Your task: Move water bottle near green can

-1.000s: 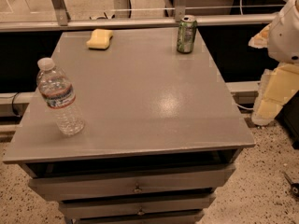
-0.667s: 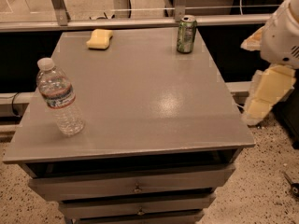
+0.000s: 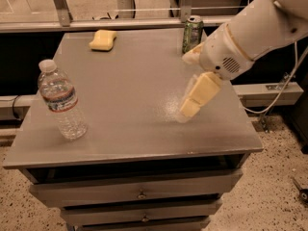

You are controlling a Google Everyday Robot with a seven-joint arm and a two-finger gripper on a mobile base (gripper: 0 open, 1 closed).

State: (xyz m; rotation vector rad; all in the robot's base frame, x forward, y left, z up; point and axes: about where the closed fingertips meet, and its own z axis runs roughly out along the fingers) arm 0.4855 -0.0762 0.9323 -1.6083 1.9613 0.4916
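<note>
**Inspector:** What has moved since the earlier frames?

**Assessor:** The white arm has swung in from the right edge and now reaches over the grey tabletop point(image 3: 130, 85). Its claw point(image 3: 192, 102) hangs above the right half, near the small green metal can point(image 3: 192, 32). Nothing else has shifted.

**Inspector:** State of the claw?

**Assessor:** The claw is fully open. It carries nothing.

**Inspector:** Location of the task item?

**Assessor:** The clear ribbed plastic water bottle point(image 3: 62, 100) has a white cap and a red-and-blue banded label. It stands upright near the front-left corner, well apart from both the claw and the can at the back-right edge. A yellow sponge point(image 3: 103, 40) lies at the back, left of the can.

**Inspector:** Handling assessment?

**Assessor:** In my judgement the bottle holds water, so it carries some weight. Its thin walls will give under a hard squeeze, and its tall, narrow form may tip if nudged. The ribbed body at or just below the label offers the surest hold.

**Inspector:** Arm pose?

**Assessor:** The forearm slopes down from the upper right. The claw points down and leftward, toward the bottle's side.
</note>
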